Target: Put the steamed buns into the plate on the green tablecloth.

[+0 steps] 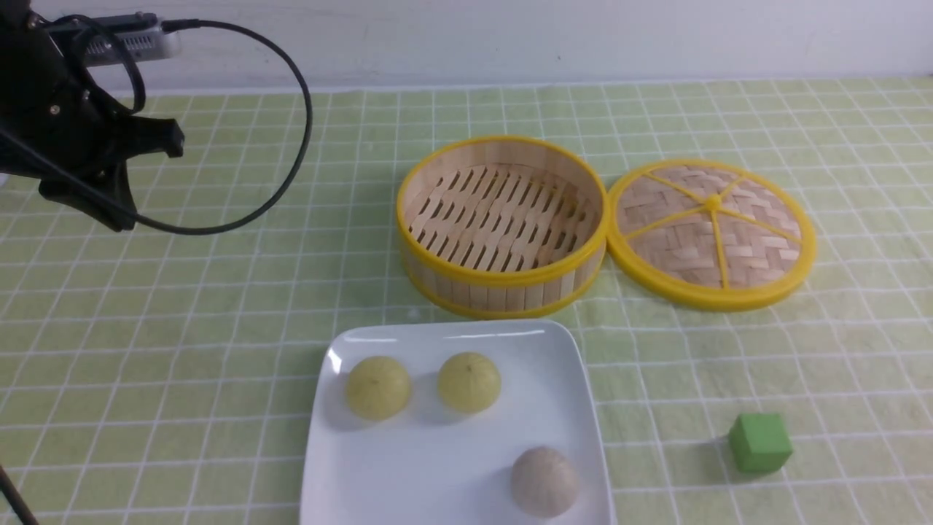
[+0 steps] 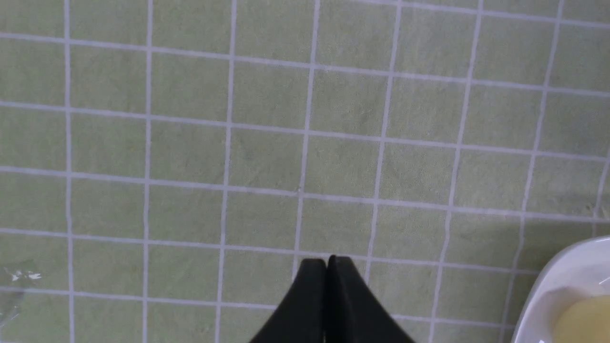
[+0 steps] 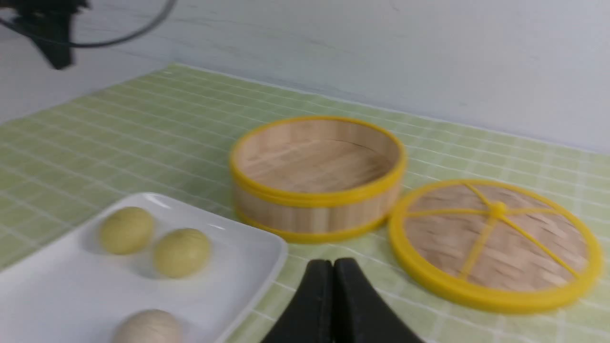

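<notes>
Green gridded tablecloth (image 1: 240,292) covers the surface. On it, the square white plate (image 1: 437,452) holds all three steamed buns (image 1: 469,382); beyond the plate sits an empty bamboo basket (image 1: 503,219). Left jaws (image 2: 328,267) and right jaws (image 3: 332,269) are clenched.

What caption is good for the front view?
Three steamed buns rest on the white plate, near an uncovered basket and its lid.

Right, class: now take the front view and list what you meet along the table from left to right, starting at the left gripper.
Left gripper, white plate, woven lid.
</notes>
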Robot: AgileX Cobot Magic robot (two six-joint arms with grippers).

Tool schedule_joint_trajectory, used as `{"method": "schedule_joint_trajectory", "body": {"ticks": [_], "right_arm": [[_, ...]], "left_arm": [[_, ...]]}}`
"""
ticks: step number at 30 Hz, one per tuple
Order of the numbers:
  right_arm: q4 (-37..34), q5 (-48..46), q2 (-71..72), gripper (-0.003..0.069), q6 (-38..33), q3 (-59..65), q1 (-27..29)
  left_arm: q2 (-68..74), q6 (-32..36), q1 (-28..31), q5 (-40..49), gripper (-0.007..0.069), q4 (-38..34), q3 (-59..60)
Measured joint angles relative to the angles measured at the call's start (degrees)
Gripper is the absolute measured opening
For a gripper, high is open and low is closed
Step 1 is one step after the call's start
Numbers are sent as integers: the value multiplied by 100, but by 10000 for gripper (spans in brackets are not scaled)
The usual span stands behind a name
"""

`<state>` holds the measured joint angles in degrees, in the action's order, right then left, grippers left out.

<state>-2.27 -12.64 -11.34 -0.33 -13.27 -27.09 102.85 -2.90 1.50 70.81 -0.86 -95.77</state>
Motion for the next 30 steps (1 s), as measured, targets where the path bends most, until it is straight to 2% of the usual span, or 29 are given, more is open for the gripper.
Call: {"method": "schedule_joint_trajectory", "body": {"ticks": [1, 2, 3, 4, 6, 10, 16, 22, 27, 30], "right_arm": [[0, 0, 77, 8, 0, 84, 60], [0, 0, 239, 9, 33, 251, 360], [0, -5, 604, 12, 0, 613, 887], [0, -5, 642, 13, 0, 651, 945], [0, -28, 1072, 15, 0, 1117, 1604], [0, -170, 1198, 20, 33, 1459, 2254], [0, -889, 1204, 29, 33, 1473, 2401], [0, -963, 1204, 38, 0, 1456, 2401], [0, -986, 1204, 47, 0, 1456, 2401], [0, -992, 1204, 51, 0, 1455, 2401]], "left_arm": [[0, 0, 0, 0, 17, 1, 0], [-13, 0, 0, 0, 17, -23, 0], [-64, 0, -21, 0, 17, -58, 0], [-72, 0, -21, 0, 17, -57, 0], [-217, 5, -61, -13, 17, -96, 0], [-528, 79, -66, 4, 17, 12, 0], [-1341, 187, -66, 8, 19, 326, 27], [-2425, 187, -66, 8, 19, 381, 471], [-3782, 187, -66, 8, 20, 374, 1600], [-4767, 187, -66, -44, 20, 126, 2555]]}}
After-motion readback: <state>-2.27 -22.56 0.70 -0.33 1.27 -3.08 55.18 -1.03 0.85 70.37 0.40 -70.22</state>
